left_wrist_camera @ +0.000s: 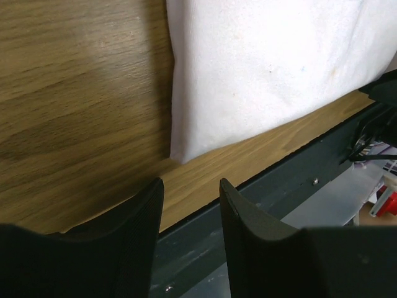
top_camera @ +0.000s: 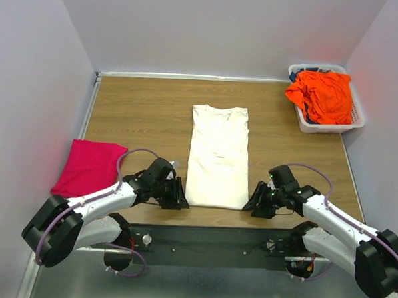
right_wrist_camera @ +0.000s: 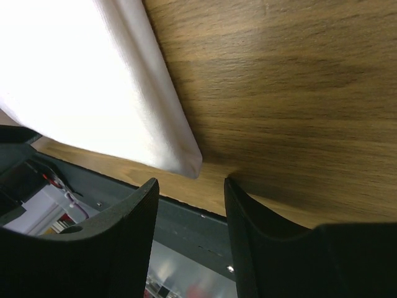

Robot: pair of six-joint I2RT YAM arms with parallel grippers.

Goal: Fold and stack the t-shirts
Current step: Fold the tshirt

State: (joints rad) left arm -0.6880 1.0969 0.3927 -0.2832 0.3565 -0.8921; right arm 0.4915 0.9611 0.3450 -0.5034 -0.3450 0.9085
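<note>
The cream-white t-shirt (top_camera: pixel 218 155) lies flat mid-table, sleeves folded in, a long narrow strip with its hem toward me. My left gripper (top_camera: pixel 181 196) is open and empty beside its near left corner (left_wrist_camera: pixel 180 155). My right gripper (top_camera: pixel 252 202) is open and empty beside its near right corner (right_wrist_camera: pixel 189 164). The magenta-pink t-shirt (top_camera: pixel 89 166) lies folded at the left edge. The bright orange t-shirt (top_camera: pixel 323 95) is heaped in the white lattice basket (top_camera: pixel 358 118) at the back right.
The table's near edge and a dark metal rail (top_camera: pixel 208 237) run just below both grippers. Grey walls close in the left, back and right sides. Something dark blue shows under the orange shirt in the basket.
</note>
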